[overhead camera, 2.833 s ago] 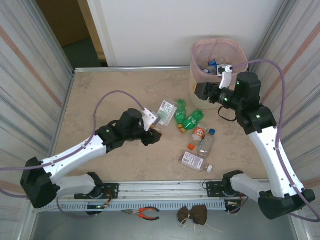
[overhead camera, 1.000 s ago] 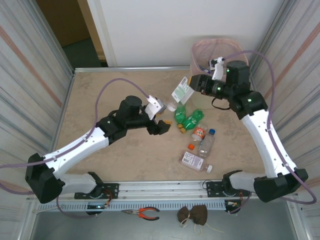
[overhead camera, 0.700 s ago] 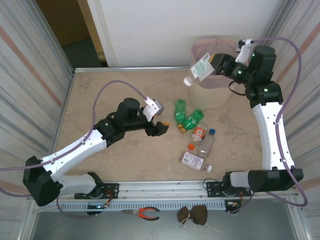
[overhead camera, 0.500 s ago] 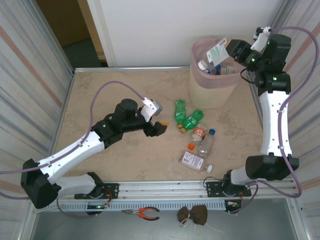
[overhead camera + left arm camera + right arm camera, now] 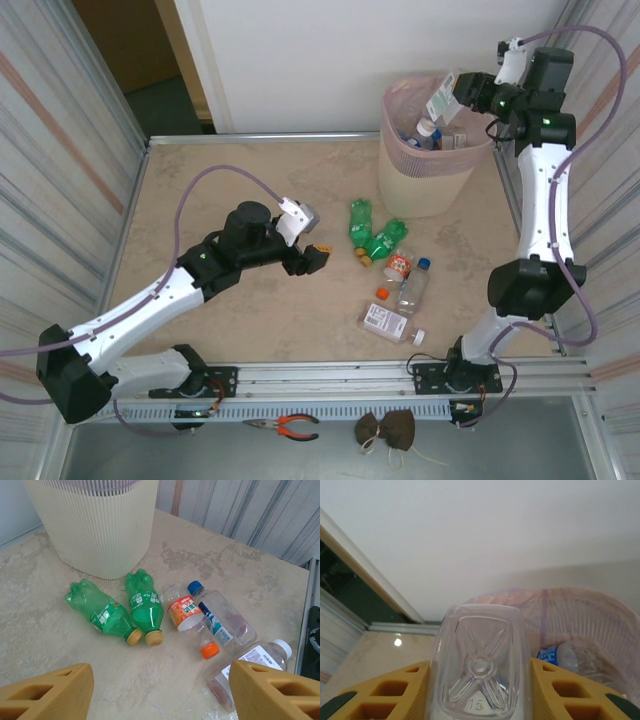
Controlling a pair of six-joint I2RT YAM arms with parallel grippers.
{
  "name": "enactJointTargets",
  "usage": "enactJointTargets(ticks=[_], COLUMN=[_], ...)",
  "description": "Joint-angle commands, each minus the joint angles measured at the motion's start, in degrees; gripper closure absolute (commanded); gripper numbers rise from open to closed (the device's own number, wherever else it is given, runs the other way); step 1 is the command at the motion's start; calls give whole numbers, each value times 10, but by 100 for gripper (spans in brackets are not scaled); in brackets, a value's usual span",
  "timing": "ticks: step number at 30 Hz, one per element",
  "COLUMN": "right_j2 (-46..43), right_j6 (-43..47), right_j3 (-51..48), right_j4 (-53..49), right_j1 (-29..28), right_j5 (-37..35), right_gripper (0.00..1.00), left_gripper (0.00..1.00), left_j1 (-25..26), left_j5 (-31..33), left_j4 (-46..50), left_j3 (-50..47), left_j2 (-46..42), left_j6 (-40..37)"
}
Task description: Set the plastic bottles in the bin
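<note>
Cream-beige and ribbed, the tall plastic bin (image 5: 420, 185) with its translucent pink liner stands at the far right of the marble-patterned bench (image 5: 230, 170) in the overhead view. The right jaws hang high over its mouth, clamped on a flat clear plastic bottle with a white label (image 5: 441, 98). The bottle slants steeply, neck toward the opening. The left jaws hover well above mid-bench, spread and empty. Two crumpled green soda bottles (image 5: 361, 217) lie just to their right, with several more bottles nearer the arm bases.

From the left wrist, both orange fingers (image 5: 47, 690) sit wide apart at the lower corners with nothing between them. The green pair (image 5: 144, 605) lies ahead, side by side, long axes running away from the jaws, yellow caps nearest. To their right lie an orange-labelled bottle (image 5: 184, 612), a blue-capped clear one (image 5: 220, 617) and a flat white-labelled one (image 5: 255, 662).

From the right wrist, the held bottle's moulded base (image 5: 480, 665) is pinched between the fingers (image 5: 395, 692), its long axis pointing away toward the pink-lined rim (image 5: 580, 605). Letting go looks likely to drop it inside. The left arm is the nearer one for the green pair.
</note>
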State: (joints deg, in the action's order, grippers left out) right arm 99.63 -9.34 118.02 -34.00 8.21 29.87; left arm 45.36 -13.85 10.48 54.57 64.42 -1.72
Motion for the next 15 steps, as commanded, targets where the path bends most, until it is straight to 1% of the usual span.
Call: enactJointTargets(ticks=[1,11,15], right_j2=[27,105,141], right_j6=[85,151,171], right_j3=[22,30,50], right_j4=[-50,-104,-136], right_j1=[4,-7,-16], right_j5=[9,2,3], right_gripper=[69,68,65], left_gripper=[28,29,28], left_j1=[-4,-6,-7], left_j5=[8,12,12], left_j4=[6,14,14], left_j3=[-10,-12,-15], left_j2=[-14,-17,-18], left_j6=[-1,-4,-3])
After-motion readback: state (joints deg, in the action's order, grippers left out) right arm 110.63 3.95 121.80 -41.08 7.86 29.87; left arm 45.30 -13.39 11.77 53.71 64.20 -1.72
